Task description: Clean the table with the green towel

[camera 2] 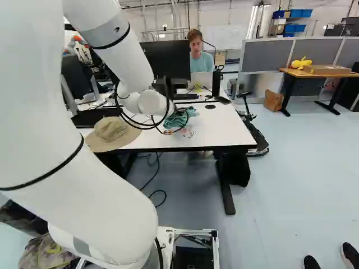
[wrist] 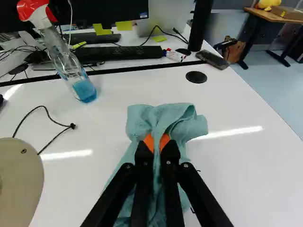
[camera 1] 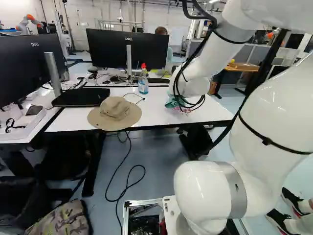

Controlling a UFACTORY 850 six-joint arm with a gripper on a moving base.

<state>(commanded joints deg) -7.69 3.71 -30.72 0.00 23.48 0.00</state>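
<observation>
Right of centre in the left base view, the green towel is bunched over the white desktop, clenched between both fingers of the gripper. Left of it sits a tan bucket hat; behind the hat stands a red-headed spray bottle.

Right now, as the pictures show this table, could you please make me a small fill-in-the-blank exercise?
The gripper is shut on the towel with its ____ pads.
The liquid inside the spray bottle is ____.
A beige ____ with a brim lies on the table.

Missing words: orange; blue; hat.
</observation>
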